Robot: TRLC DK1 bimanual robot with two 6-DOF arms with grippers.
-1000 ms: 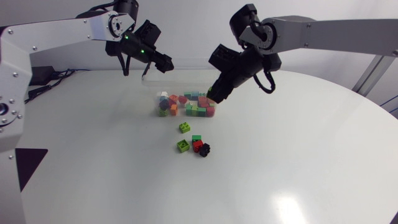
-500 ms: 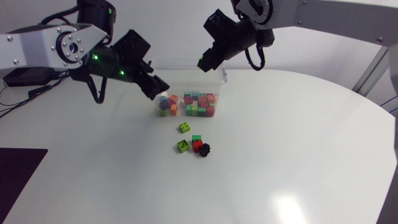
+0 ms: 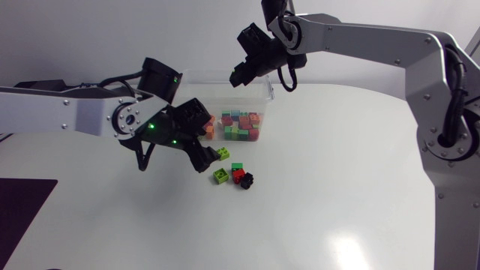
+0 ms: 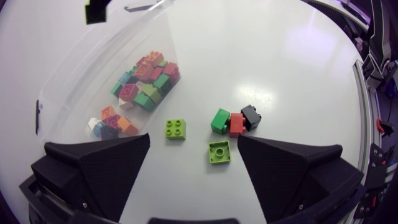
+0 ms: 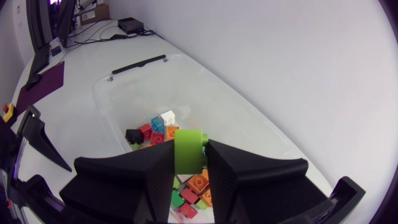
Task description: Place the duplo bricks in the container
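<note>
Head view; clock set with 12 at the table's far edge.

- Near half of table (image 3: pixel 337 202): bare white and open from 3 through 6 to 7. Its curved edge shows at 3.
- Centre: five loose bricks.
  - The second lime brick (image 3: pixel 220 175) is nearest.
  - The green brick (image 3: pixel 237 168), red brick (image 3: pixel 238 177) and black brick (image 3: pixel 247 180) touch in a clump at its 3.
  - The lime brick (image 3: pixel 223 154) lies apart, at the clump's 11.
- Left gripper (image 3: pixel 204 156): arm enters from 9, tips just beside the lime brick, at its 9.
  - Wrist view: left gripper (image 4: pixel 193 140) jaws wide, holding nothing.
  - The second lime brick (image 4: pixel 218 151) sits under the gap between the fingers.
  - The lime brick (image 4: pixel 175 129) is just ahead of the gap, and the clump lies ahead too.
- Container (image 3: pixel 264 90): clear, at 12 of the loose bricks, near but apart. A brick heap (image 3: pixel 236 126) of mixed colours lies inside, by the near wall.
- Right gripper (image 3: pixel 240 75): arm enters from 3, raised over the container's far rim.
  - Wrist view: right gripper (image 5: pixel 189 152) jaws narrow, clamped from two sides on the held brick (image 5: pixel 188 140), which is lime.
  - The container (image 5: pixel 124 93) and heap (image 5: pixel 155 132) are below it.
</note>
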